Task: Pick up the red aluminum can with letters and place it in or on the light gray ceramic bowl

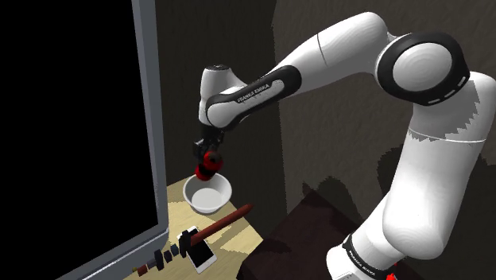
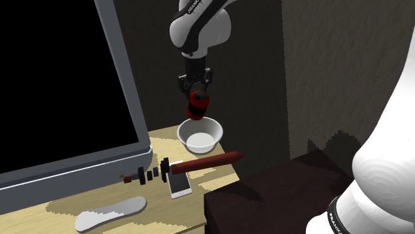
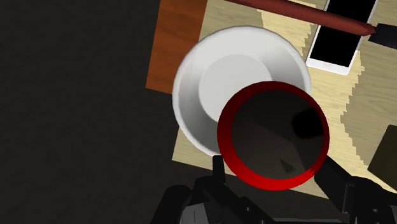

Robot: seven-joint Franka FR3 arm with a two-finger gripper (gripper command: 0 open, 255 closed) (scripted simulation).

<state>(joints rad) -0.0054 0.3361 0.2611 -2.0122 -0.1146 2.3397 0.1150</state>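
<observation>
Gripper [image 2: 197, 98] clamps the red can [image 3: 273, 135] above the white bowl [image 3: 210, 76], looks off-centre toward the rim. If I release here, it may clip the rim and topple onto the table [image 1: 238, 235].

Can [image 1: 209, 163] hangs in the gripper [image 2: 197, 100], above the bowl [image 1: 207, 193] on the table [image 1: 238, 237]. Rod [image 1: 225, 222] lies near the bowl toward the stand, phone [image 1: 202, 256] touching its end. Screen [image 1: 149, 119] stands at the shoulder view's left.
</observation>
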